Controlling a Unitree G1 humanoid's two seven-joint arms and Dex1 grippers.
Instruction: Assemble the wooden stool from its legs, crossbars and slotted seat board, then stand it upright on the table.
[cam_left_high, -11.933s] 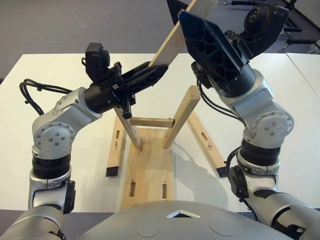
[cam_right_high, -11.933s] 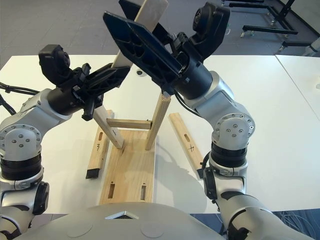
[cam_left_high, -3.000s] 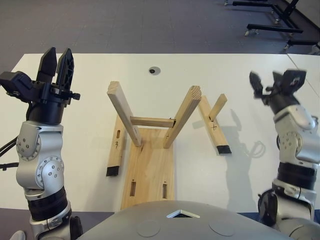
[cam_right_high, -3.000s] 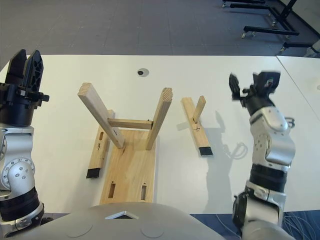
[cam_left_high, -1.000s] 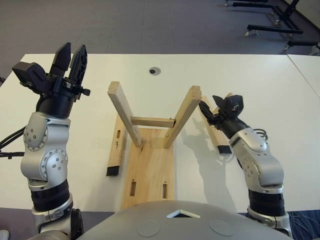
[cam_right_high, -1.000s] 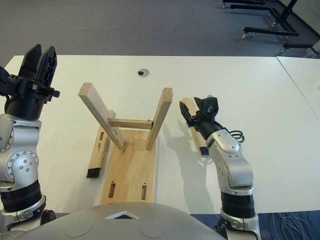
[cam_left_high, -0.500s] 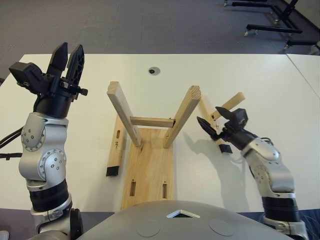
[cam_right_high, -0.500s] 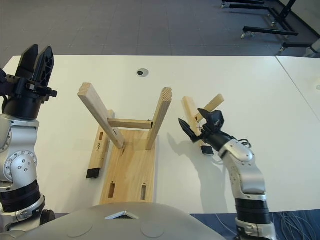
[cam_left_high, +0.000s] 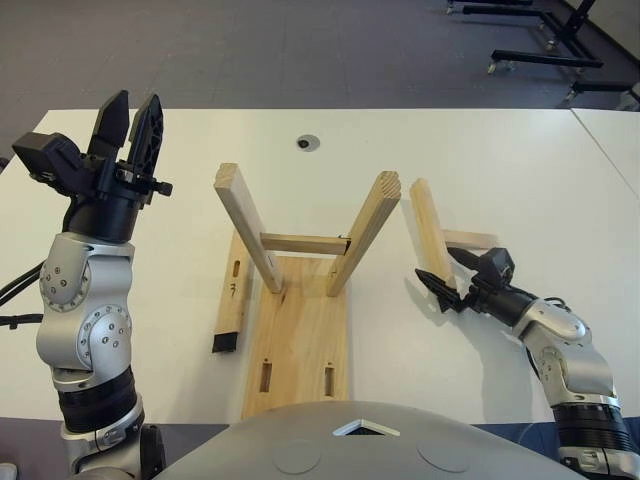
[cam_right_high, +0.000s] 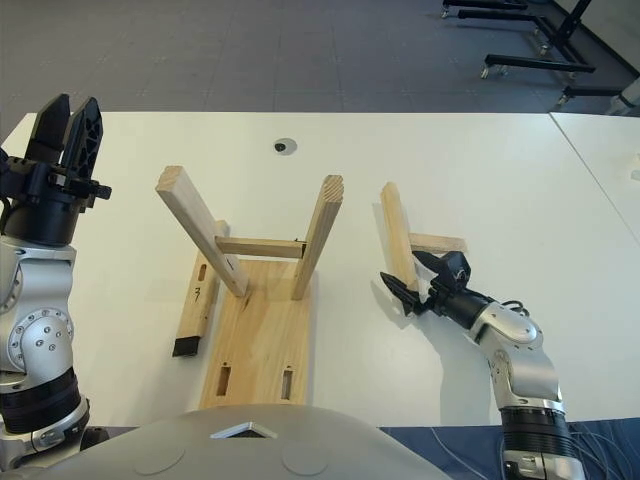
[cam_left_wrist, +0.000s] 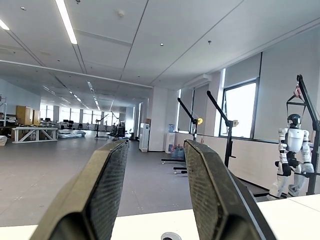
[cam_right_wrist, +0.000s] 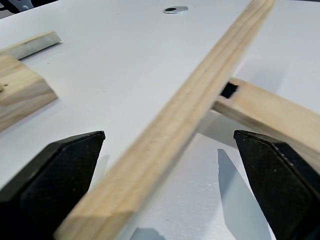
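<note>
The right gripper (cam_left_high: 434, 263) sits low on the table (cam_left_high: 520, 150) toward its right edge, jaws spread wide and straddling the near end of a loose leg (cam_left_high: 425, 225) without clamping it. That leg runs from near edge toward far edge, and its stub crossbar (cam_left_high: 472, 240) points right. Just to its left, two standing legs (cam_left_high: 365, 230) joined by a rail (cam_left_high: 300, 243) rise from the seat board (cam_left_high: 300, 340). A spare leg (cam_left_high: 232, 300) lies flat on the board's left side. The left gripper (cam_left_high: 135, 100) hangs high over the left edge, jaws parted on nothing. Whether the loose leg's far end is lifted is hard to tell.

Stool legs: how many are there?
4. The left standing leg and right standing leg slant up from the seat board; a flat leg lies left of it; a fourth leg is inside the open right gripper.
</note>
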